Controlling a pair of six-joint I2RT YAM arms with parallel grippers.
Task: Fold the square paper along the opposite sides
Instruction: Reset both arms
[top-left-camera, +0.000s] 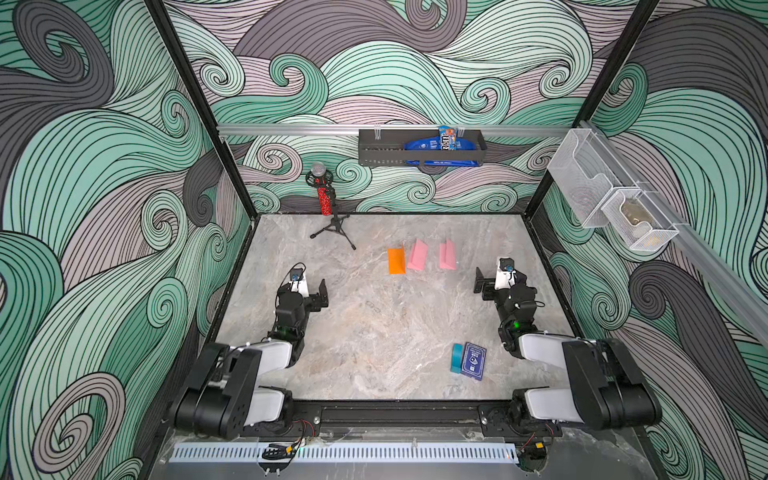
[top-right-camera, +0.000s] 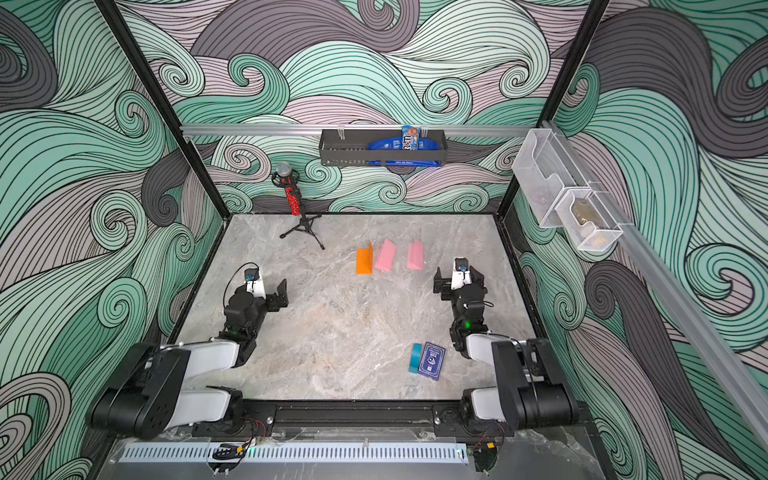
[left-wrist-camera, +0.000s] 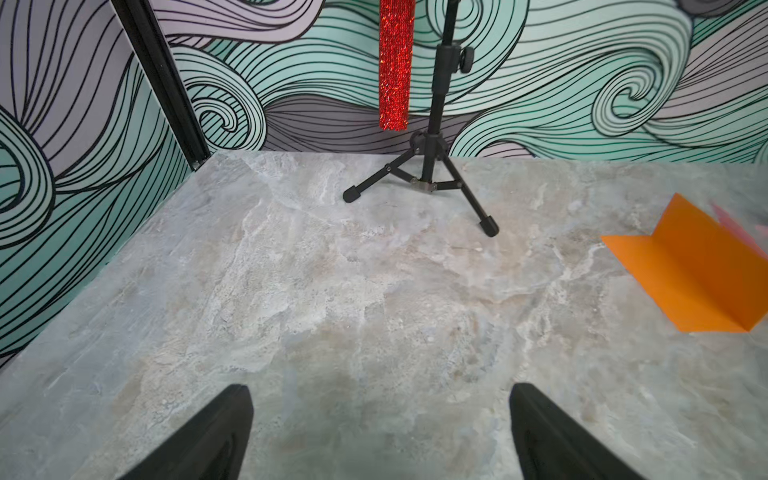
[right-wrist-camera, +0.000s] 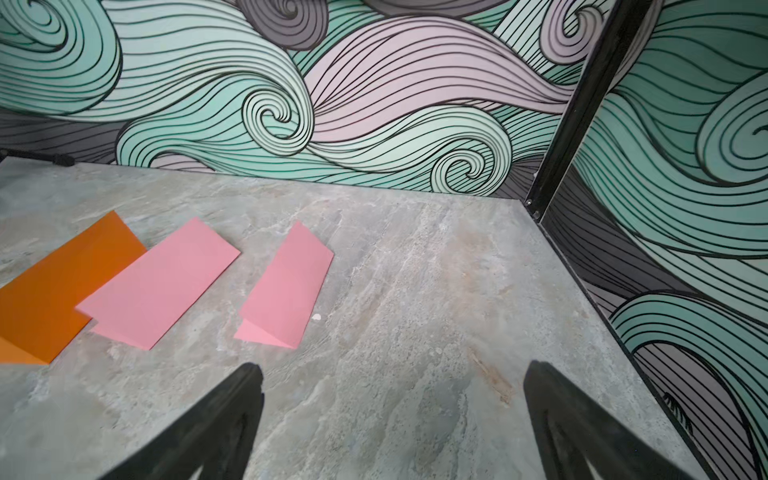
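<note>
While our left fingers (left-wrist-camera: 208, 436) and right fingers (right-wrist-camera: 216, 428) stand wide open and empty, the orange paper (top-left-camera: 396, 261), middle pink paper (top-left-camera: 417, 255) and right pink paper (top-left-camera: 446, 254) sit creased at the far centre of the bench (top-left-camera: 353, 353). We judge the folding finished, and next we need only keep clear.

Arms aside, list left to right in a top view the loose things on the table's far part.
Red glitter microphone on its black tripod stand, orange folded paper, left pink folded paper, right pink folded paper.
</note>
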